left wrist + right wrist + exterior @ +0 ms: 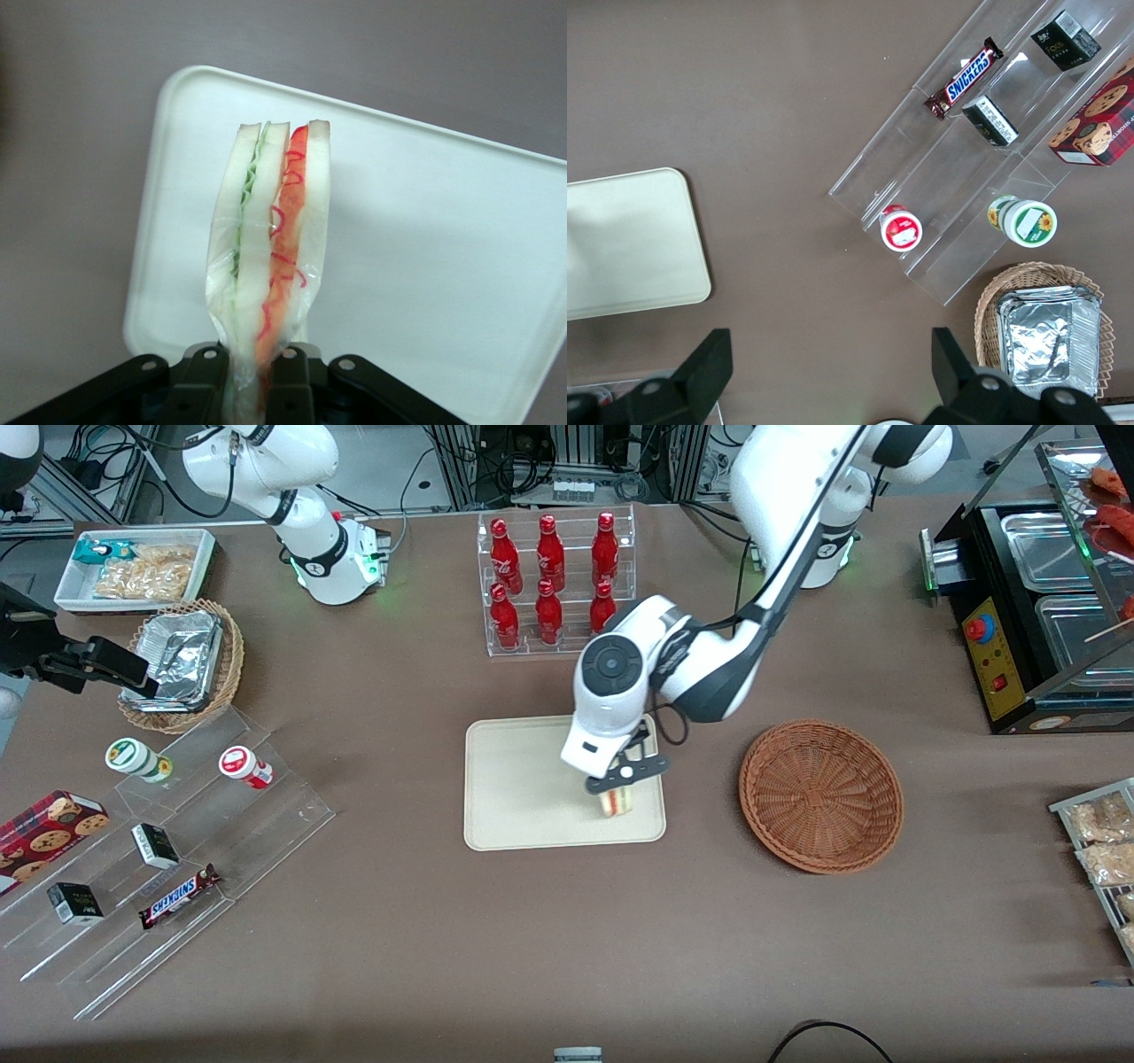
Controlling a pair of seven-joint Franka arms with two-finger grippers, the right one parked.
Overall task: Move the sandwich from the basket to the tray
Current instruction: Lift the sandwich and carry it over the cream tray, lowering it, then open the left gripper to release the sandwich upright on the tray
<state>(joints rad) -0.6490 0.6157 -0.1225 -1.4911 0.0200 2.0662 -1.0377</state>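
Sandwich (270, 257) noted pinched between the fingers of the end effector (625, 777), closed onto its narrow end through clear wrapping. Wedge seen hanging straight out from the fingertips (205, 376), long axis running along the line of the fingers, filling edge (red-orange on one side, pale green on the other) turned to the wrist camera. In the front view, sandwich (617, 801) located directly below the end effector, over the corner region of the tray (518, 779) nearest the basket (821, 794) and toward the front camera.

Deciding relation: sandwich lies below the end effector and above the tray surface, inside the rim by both views. Judged: carrying step largely complete; only lowering and release outstanding. Not established whether the lower end of the wedge touched the tray or hung just clear; no contact line visible in either view. Risk judged: held upright on a narrow edge, likely to topple on release, but not close enough to the rim to lean on it.

Basket found with nothing in it, standing on the table (567, 957) beside the tray toward the working arm's end, well apart from the sandwich.

Hidden or unclear: gripped end of the sandwich covered by the fingers; part of the tray covered by the arm in the front view; tray edge cut off in the wrist view. Bottle rack (555, 584) noted farther from the front camera, clear of the work.
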